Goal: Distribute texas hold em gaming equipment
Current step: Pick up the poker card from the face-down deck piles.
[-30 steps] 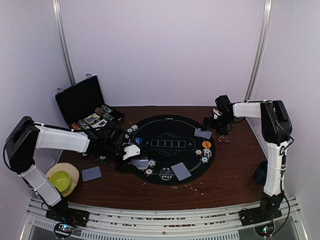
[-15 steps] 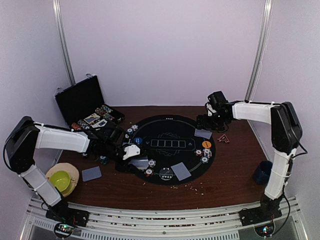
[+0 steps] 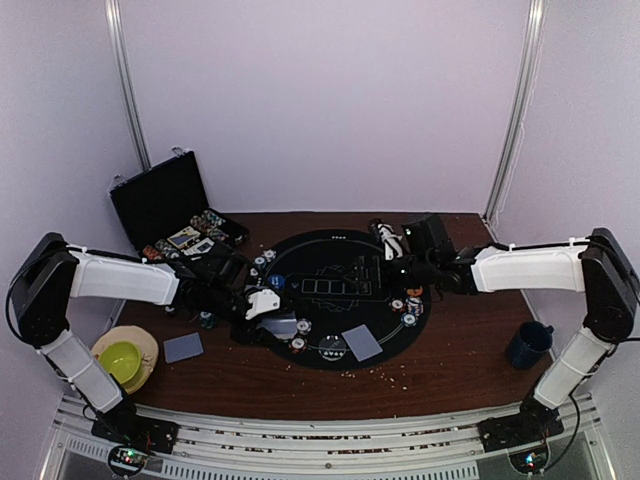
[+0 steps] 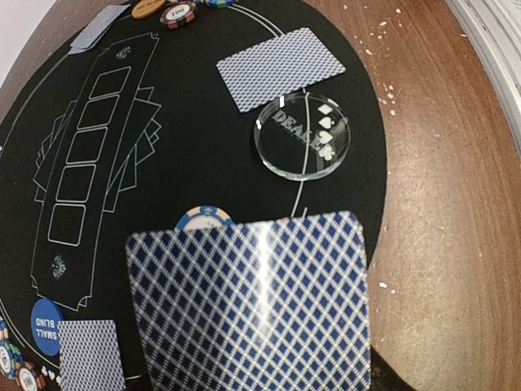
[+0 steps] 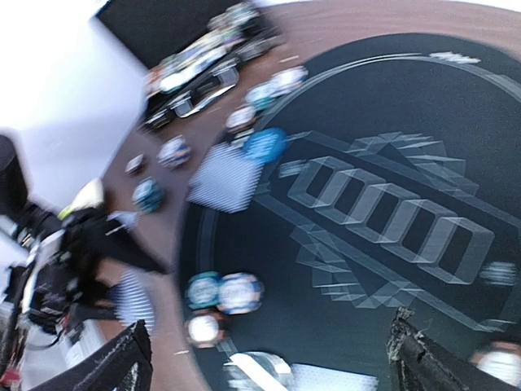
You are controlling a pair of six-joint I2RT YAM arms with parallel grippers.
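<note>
Poker chips [image 3: 411,306] cluster on the right side of the round black mat [image 3: 345,262], which lies in the middle of the brown table [image 3: 450,365]. The left claw [image 3: 262,303] sits low at the mat's left edge, closed on a playing card [image 4: 248,301] with a blue diamond back. In the left wrist view that card fills the lower frame and hides the fingers. It hangs above the mat and covers most of a blue-and-white chip [image 4: 205,217].

Beyond it the clear DEALER disc [image 4: 301,142] lies flat near the mat's near rim, just beside a face-down card [image 4: 281,68]. The blue SMALL BLIND disc [image 4: 46,326] rests next to a second face-down card [image 4: 91,354], at the left end of the five printed card boxes [image 4: 85,155].

The right claw [image 5: 271,322] hovers over the far right part of the mat, its jaws spread wide with nothing between them; its wrist view is blurred. A stray card [image 3: 183,347] lies on bare wood off the mat's left side. The open black case [image 3: 165,200] stands at the far left, with rows of chips [image 3: 208,222] in its tray. A dark blue mug [image 3: 527,345] stands at the right, well apart from the mat, and a lime-green bowl [image 3: 122,360] sits at the near left.
</note>
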